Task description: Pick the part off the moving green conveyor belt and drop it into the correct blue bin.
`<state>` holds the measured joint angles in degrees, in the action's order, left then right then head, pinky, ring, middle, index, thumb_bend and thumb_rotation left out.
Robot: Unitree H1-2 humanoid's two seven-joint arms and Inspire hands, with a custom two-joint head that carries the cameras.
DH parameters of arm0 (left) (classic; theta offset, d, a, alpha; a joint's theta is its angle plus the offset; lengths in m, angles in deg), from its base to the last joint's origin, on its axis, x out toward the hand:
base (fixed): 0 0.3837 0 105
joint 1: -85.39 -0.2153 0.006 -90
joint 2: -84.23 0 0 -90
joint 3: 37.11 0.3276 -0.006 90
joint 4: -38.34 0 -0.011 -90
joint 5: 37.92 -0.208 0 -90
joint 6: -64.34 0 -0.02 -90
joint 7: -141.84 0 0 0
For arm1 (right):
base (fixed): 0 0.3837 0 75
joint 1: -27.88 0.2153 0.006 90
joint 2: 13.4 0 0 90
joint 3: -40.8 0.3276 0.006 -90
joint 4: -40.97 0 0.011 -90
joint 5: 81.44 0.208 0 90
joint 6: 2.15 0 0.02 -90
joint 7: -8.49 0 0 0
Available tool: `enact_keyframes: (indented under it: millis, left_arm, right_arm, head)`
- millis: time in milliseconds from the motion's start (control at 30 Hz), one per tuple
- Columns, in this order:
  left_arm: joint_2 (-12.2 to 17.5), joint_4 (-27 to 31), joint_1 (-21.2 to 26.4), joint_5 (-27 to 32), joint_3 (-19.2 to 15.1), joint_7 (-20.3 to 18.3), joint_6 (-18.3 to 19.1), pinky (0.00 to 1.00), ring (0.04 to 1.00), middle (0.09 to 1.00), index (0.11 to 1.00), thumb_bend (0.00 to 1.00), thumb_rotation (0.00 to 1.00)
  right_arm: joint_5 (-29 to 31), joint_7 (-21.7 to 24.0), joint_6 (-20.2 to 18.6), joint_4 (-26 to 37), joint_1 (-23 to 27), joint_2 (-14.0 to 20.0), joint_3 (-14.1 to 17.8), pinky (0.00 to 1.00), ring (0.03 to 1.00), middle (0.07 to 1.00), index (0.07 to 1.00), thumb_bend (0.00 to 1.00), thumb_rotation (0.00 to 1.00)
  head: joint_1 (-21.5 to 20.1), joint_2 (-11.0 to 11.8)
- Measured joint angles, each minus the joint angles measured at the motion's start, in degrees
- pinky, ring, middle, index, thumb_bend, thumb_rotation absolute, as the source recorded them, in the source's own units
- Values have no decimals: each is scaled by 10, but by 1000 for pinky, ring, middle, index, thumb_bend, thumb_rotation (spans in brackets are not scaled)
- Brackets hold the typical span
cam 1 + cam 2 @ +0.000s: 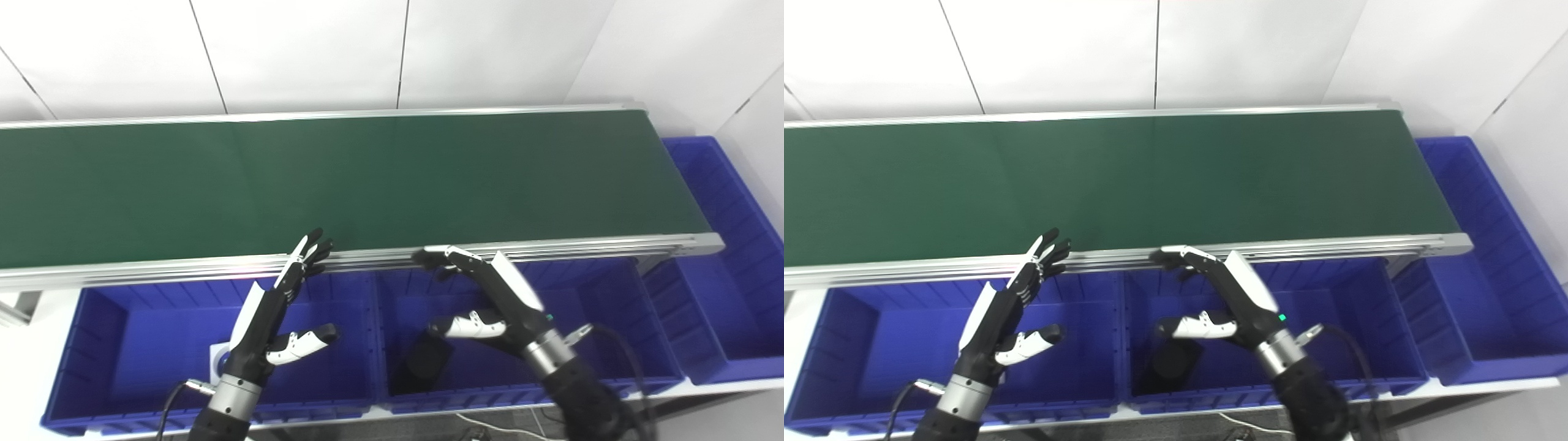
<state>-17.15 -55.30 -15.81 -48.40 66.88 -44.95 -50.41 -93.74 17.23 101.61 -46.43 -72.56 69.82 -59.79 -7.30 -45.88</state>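
Left eye view: three blue bins (pixel 92 343).

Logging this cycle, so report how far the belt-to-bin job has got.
Looks done: a dark part lies in the middle blue bin, under the right hand. In hand: nothing; both the right and the left hand hover open over the bins, at the belt's near rail. Left: the green belt shows no part in view, so any next pick waits for one to arrive.
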Motion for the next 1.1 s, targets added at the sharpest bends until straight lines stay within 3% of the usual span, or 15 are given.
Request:
enact_keyframes:
  millis: [133, 300, 533, 733, 900, 1100]
  left_arm:
    - [-5, -26, -1, 17, -9, 8, 0, 911, 927, 925, 962, 768, 742]
    - [-4, -61, -2, 25, -17, 19, -1, 922, 922, 927, 955, 816, 751]
    - [-7, -102, 0, 28, -7, 31, -2, 919, 935, 944, 949, 846, 797]
    - [-4, -141, 13, -1, 8, 37, -2, 997, 998, 979, 950, 880, 843]
    - [5, -143, 20, -18, 23, 35, -2, 937, 967, 969, 937, 923, 892]
    - [7, -122, 20, -30, 36, 22, 14, 957, 985, 985, 947, 908, 894]
  right_arm:
    - [31, -14, 42, -88, -1, -44, -2, 852, 901, 942, 948, 1000, 954]
    - [38, -32, 76, -149, 6, -60, 0, 863, 913, 964, 963, 1000, 958]
    - [16, -49, 93, -188, 10, -60, -14, 915, 951, 984, 948, 991, 926]
    - [12, -65, 97, -201, 10, -55, -31, 958, 978, 995, 952, 965, 927]
    - [2, -82, 98, -205, 9, -47, -39, 966, 984, 999, 962, 976, 941]
    - [-21, -127, 101, -210, 10, -42, -56, 970, 987, 1000, 983, 954, 944]
  head:
    - [11, 1]
    - [23, 5]
    - [24, 8]
    - [19, 11]
    - [7, 11]
    - [-2, 19]
